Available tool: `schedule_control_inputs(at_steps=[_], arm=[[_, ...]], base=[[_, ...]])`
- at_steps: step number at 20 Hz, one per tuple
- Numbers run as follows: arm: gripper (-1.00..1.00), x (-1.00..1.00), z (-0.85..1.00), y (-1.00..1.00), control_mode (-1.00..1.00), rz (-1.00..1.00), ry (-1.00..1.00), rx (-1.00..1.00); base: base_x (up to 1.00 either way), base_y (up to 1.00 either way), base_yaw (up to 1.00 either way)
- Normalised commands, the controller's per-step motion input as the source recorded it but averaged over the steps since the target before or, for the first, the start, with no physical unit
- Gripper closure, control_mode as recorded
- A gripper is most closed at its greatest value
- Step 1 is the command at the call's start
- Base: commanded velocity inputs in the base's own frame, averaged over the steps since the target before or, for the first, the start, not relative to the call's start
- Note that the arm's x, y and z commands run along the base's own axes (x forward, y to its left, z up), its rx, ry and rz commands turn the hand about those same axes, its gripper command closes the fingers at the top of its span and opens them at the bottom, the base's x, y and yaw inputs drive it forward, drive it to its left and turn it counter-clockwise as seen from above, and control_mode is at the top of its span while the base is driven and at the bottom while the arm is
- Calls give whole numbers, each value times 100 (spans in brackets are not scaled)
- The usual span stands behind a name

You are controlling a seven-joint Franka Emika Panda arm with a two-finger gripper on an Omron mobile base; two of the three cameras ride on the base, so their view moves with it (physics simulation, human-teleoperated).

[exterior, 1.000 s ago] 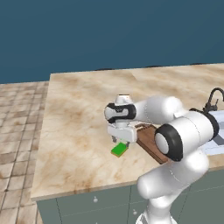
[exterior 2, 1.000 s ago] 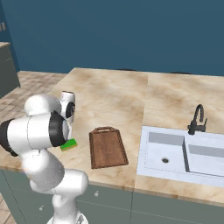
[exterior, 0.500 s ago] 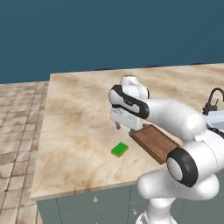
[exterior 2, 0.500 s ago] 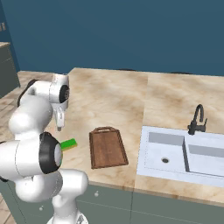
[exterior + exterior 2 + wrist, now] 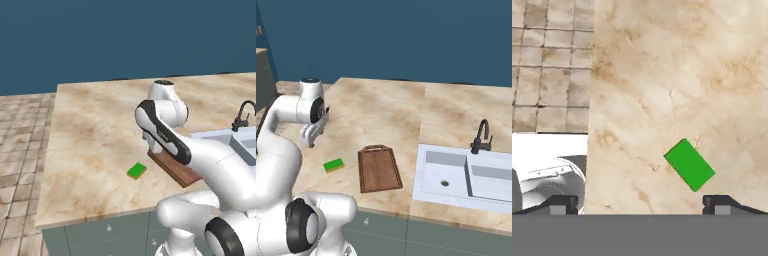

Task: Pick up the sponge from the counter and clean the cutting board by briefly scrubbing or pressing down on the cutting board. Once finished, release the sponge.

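The robot is a glossy white Franka Panda arm (image 5: 200,160) built of thick, rounded tubular links. Dark, near-black bands ring its joints, one showing as a curved stripe along the upper link and another as a black disc with a grey centre at a lower joint. A round white cap with a dark top crowns the uppermost joint. Two small dark finger tips (image 5: 562,204) end the hand.

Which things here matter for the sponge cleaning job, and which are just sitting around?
Part of the job:
- sponge, lying on the counter beside the board
- cutting board, bare
- gripper, jaws open, above the sponge

Just there:
- sink
- black faucet
- tiled floor
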Motion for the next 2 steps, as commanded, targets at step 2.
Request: schedule_control_inputs(at_steps=[2], arm=[[-100,-61,27,0,-100,-56,-32,-8]], base=[[0,0,0]])
